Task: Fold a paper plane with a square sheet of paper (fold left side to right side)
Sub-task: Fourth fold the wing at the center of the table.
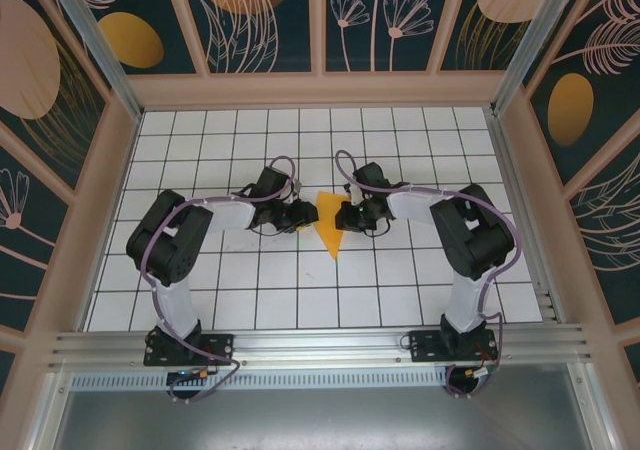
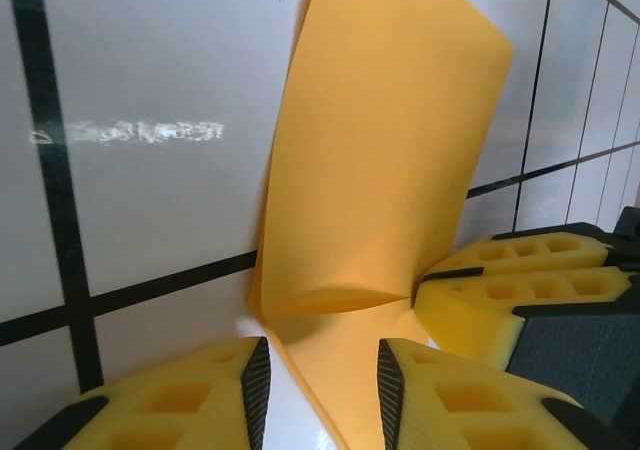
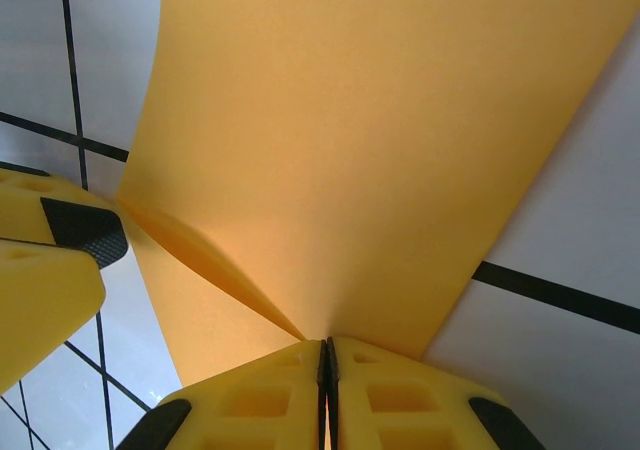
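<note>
Right gripper (image 3: pixel 327 358) tight on paper (image 3: pixel 350 150) edge, left gripper (image 2: pixel 320 382) agape

No legible text, labels, brands or numbers in any view. Wall panels (image 1: pixel 262 32) at the top of the frame carry just plant line-drawings and orange ovals; the bench (image 1: pixel 230 292) has only a black grid.

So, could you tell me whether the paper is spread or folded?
Folded: the paper is a narrow pointed wedge from above, with a raised flap over a lower layer, pinched by the right hand.
</note>
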